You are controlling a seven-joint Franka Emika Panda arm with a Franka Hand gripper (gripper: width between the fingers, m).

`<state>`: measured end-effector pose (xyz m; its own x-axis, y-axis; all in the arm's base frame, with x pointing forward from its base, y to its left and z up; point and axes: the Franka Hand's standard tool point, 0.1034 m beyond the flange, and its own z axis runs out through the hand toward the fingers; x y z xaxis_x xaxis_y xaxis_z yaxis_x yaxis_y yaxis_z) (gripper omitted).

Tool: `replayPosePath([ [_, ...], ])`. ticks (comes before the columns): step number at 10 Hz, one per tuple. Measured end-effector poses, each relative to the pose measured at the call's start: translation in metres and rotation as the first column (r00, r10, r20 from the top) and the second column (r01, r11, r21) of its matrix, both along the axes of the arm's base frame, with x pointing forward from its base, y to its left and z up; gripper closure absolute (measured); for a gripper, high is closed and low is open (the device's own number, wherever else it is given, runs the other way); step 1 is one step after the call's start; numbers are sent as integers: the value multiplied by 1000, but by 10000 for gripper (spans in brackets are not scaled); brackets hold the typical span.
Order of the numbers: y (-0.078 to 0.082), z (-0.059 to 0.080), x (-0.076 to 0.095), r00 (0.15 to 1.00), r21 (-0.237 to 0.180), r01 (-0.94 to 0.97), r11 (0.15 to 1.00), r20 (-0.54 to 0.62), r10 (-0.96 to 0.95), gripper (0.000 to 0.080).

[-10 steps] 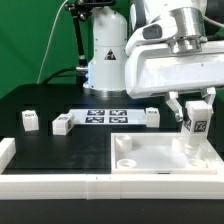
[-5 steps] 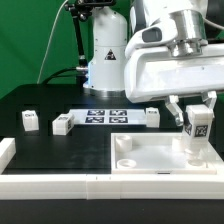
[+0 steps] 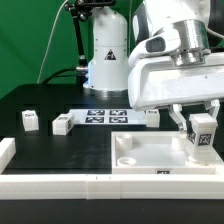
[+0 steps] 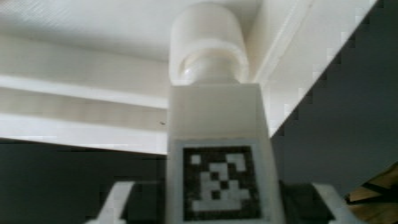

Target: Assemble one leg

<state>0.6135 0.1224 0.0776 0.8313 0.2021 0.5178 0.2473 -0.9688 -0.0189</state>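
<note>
The work surface is a black table [image 3: 60, 150] set before a green backdrop [image 3: 30, 40], with the arm's white base [image 3: 108, 60] at the back. The marker board [image 3: 105, 117] lies flat before that base. Three loose legs stand in a row near it: one [image 3: 30, 120] at the exterior view's left, one [image 3: 62, 124] just beside the board, and one [image 3: 152, 117] at the board's other end. A low white rail [image 3: 50, 186] runs along the front edge and turns up the left side, closing in a wide stretch of bare black surface. The large white panel [image 3: 150, 160] fills the front corner at the exterior view's right, against the rail. The gripper [image 3: 203, 125] is clamped on the leg [image 3: 201, 148], which hangs upright, tag facing the camera, over the panel's near right corner. In the wrist view the fingers [image 4: 121, 203] flank the tagged face, and the leg's rounded tip points down at the white panel. Whether the tip touches the panel cannot be told.
</note>
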Motion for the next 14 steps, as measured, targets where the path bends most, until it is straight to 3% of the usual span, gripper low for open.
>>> replayPosePath([
  [6,-1,-4,-5,999,1,2,1000,43,-2,508],
  [7,-1,-4,-5,999,1,2,1000,43,-2,448],
  [8,-1,-4,-5,999,1,2,1000,43,-2,281],
  [9,-1,-4,-5,999,1,2,1000,43,-2,281],
  [10,-1,-4,-5,999,1,2,1000,43,-2,177],
  [14,0,-3,-5,999,0,1,1000,39,-1,151],
])
